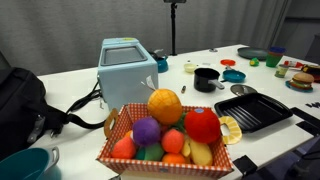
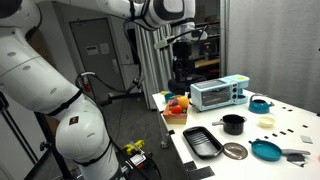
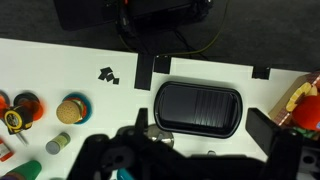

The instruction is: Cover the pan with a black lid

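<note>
The pan [image 1: 207, 78] is a small deep black pot standing open on the white table; it also shows in an exterior view [image 2: 233, 124]. The black lid [image 2: 235, 151] lies flat on the table beside the grill tray, apart from the pan, and shows in an exterior view [image 1: 241, 89]. In the wrist view the lid [image 3: 160, 136] is partly hidden behind my gripper body. My gripper [image 2: 185, 48] hangs high above the table, open and empty. In the wrist view its fingers [image 3: 203, 125] stand wide apart over the grill tray. The pan is out of the wrist view.
A black ribbed grill tray [image 3: 197, 107] lies below the gripper. A fruit basket [image 1: 165, 135], a blue toaster oven [image 2: 218, 93], a teal plate [image 2: 266, 150], a teal bowl [image 2: 260, 103] and small toy foods [image 3: 70, 110] share the table.
</note>
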You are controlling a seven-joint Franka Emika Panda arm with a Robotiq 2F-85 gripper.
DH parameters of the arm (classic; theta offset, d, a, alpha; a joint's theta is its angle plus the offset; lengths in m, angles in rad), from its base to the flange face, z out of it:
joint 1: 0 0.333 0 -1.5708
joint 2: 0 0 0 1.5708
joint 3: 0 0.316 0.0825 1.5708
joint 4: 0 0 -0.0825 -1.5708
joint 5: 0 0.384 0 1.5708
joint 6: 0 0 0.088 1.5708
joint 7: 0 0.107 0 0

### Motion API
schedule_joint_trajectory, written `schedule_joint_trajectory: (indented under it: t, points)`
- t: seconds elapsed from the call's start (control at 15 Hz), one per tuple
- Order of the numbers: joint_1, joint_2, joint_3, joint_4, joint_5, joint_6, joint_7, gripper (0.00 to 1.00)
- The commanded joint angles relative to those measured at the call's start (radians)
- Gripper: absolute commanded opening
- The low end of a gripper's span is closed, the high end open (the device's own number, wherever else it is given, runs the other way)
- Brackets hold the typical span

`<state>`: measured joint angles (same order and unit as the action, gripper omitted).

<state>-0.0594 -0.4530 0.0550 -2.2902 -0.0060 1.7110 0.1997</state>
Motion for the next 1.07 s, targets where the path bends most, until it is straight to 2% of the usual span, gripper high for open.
schedule_joint_trajectory:
  t: [0.0,1.0]
  points:
    - [0.009,0.001,-0.008,0.002,-0.003,-0.002,0.003,1.00]
    - [0.009,0.001,-0.008,0.002,-0.003,-0.002,0.003,1.00]
